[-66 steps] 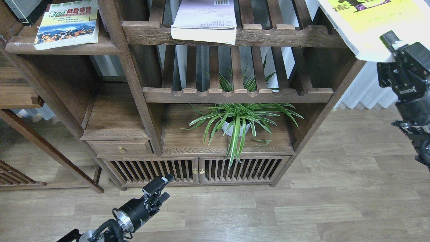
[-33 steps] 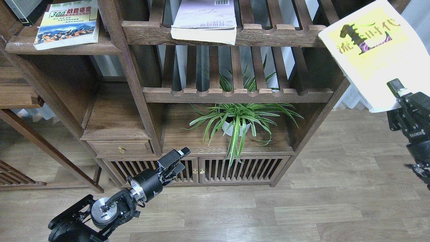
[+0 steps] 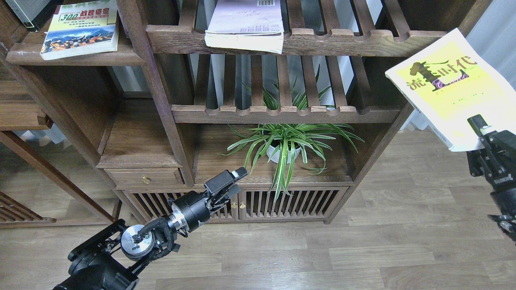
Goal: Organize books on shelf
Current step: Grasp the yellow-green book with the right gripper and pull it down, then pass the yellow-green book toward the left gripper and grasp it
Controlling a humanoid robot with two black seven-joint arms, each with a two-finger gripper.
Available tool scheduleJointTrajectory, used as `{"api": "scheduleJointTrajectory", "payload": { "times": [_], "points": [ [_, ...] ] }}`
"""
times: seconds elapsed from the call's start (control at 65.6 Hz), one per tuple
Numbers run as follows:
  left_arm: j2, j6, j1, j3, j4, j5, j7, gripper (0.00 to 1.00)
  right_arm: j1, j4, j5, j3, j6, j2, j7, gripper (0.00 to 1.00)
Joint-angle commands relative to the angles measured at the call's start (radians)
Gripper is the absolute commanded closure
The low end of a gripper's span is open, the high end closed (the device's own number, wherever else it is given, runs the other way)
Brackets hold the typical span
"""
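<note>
The yellow-green book (image 3: pixel 445 86) with big black characters hangs in the air at the right, outside the bookcase, held by its lower corner in my right gripper (image 3: pixel 481 132), which is shut on it. The book with the red title and "300" (image 3: pixel 78 28) lies flat on the solid dark plank shelf (image 3: pixel 72 57) at the upper left. The white book with a barcode (image 3: pixel 246 24) lies on the top slatted shelf (image 3: pixel 322 40), overhanging its front rail. My left gripper (image 3: pixel 233 184) is low in front of the cabinet doors, open and empty.
A potted spider plant (image 3: pixel 286 145) stands in the lower compartment, with leaves hanging over the slatted doors (image 3: pixel 238 205). A second slatted shelf (image 3: pixel 282 112) sits above it. A small drawer (image 3: pixel 145 177) is at the lower left. Wooden furniture stands at the far left (image 3: pixel 24 117).
My right gripper has brought the yellow-green book down and out from the top right corner. My left arm has risen and reached rightward toward the cabinet doors.
</note>
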Motion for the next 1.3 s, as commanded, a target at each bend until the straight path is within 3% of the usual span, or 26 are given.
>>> {"api": "scheduleJointTrajectory", "payload": {
  "times": [0.0, 0.335, 0.67, 1.28],
  "points": [
    [0.000, 0.000, 0.000, 0.009, -0.049, 0.000, 0.000, 0.01, -0.001, -0.001, -0.044, -0.027, 0.000, 0.042, 0.000, 0.98],
    [0.000, 0.000, 0.000, 0.026, -0.090, 0.000, -0.012, 0.03, 0.045, 0.000, -0.188, -0.081, 0.000, 0.167, 0.000, 0.99],
    [0.000, 0.000, -0.002, 0.020, -0.113, -0.001, -0.095, 0.03, 0.124, 0.038, -0.193, -0.176, 0.000, 0.243, 0.000, 0.99],
    [0.000, 0.000, -0.016, -0.012, -0.136, -0.003, -0.107, 0.03, 0.170, 0.043, -0.335, -0.265, 0.000, 0.443, 0.000, 0.99]
  ]
}}
